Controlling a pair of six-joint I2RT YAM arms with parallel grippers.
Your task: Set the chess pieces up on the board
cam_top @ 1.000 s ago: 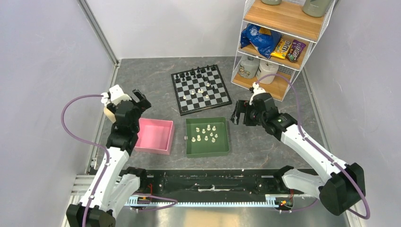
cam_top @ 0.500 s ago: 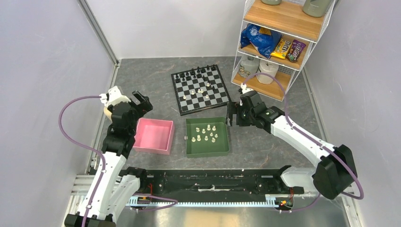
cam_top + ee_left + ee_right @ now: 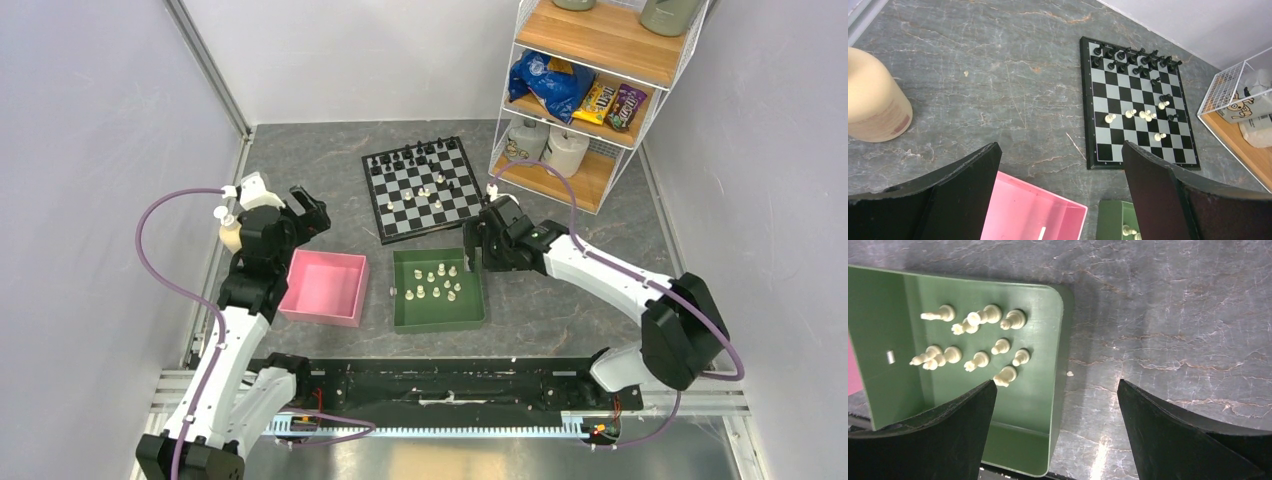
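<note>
Spread wide with nothing between them, the right fingers (image 3: 933, 440) are hung above the right-hand wall of the green square plastic tray (image 3: 1058, 365), presumably so that one of the cream-white chess pieces (image 3: 979, 360) gathered inside it can be reached from above. The left fingers (image 3: 948, 195) are likewise parted and empty, held high over the far edge of the pink square plastic tray (image 3: 1033, 210), where the flat black-and-white chequered chessboard (image 3: 1118, 147) is overlooked; no reach is judged to be under way on that side. The chessboard is laid on the grey marbled counter (image 3: 998, 75) beyond both trays. Black chess pieces (image 3: 1133, 57) are ranked along its two far rows, a few straying inward, while a handful of cream-white figures (image 3: 1145, 115) are scattered across the middle and not lined up on the near rows. The white side is therefore judged largely unset, with the green tray's stock left to be carried over. Those tray pieces stand upright, so no righting should be needed on placement
</note>
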